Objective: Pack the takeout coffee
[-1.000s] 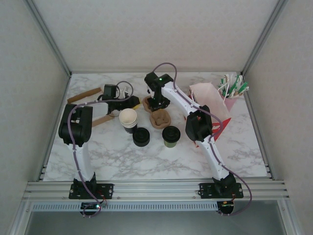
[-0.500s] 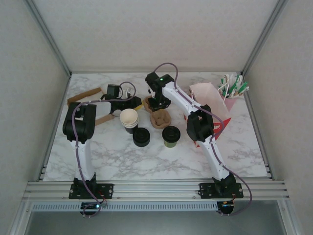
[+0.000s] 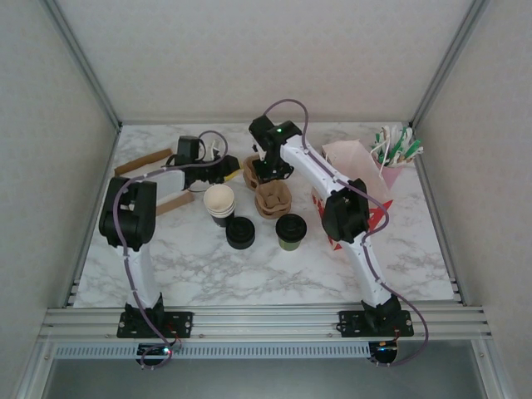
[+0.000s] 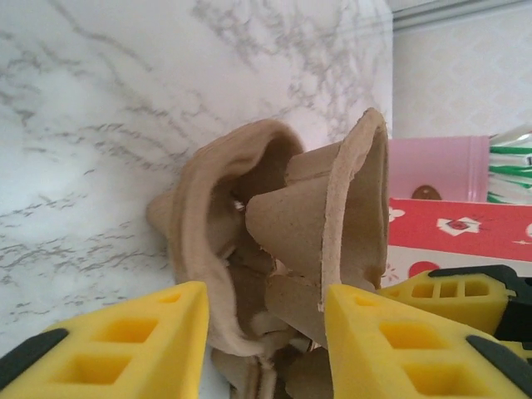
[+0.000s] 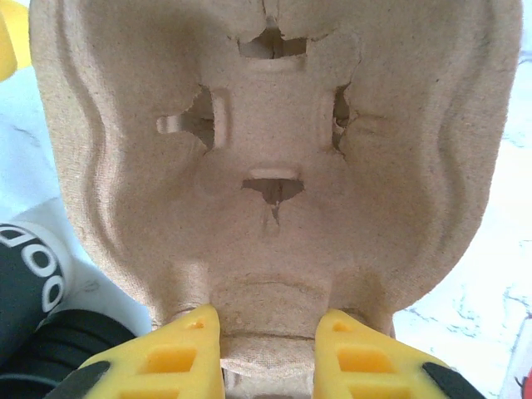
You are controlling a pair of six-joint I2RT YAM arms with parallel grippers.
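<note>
Right gripper (image 5: 266, 322) pinches the near rim of a moulded pulp cup carrier (image 5: 274, 166), a yellow finger pressed to each side of the rim tab. In the overhead view the carrier looks tipped up off the marble table (image 3: 208, 274) at that end. Left gripper (image 4: 264, 299) comes in from nine o'clock, its fingers standing apart just short of the carrier's left side. I cannot tell whether this is one carrier or two nested.

At five o'clock from the carrier, near but not touching, the takeout coffee (image 3: 291, 230) stands upright on the table with its black lid on. At nine o'clock from the coffee sits a stack of black lids (image 3: 240, 233), with the lidless cup stack (image 3: 219, 201) just beyond. A pink paper bag (image 3: 349, 162) lies at three o'clock from the carrier.

By my reading the job is in its early part. The carrier is being readied, the coffee is not yet seated in a well, and bagging remains.
</note>
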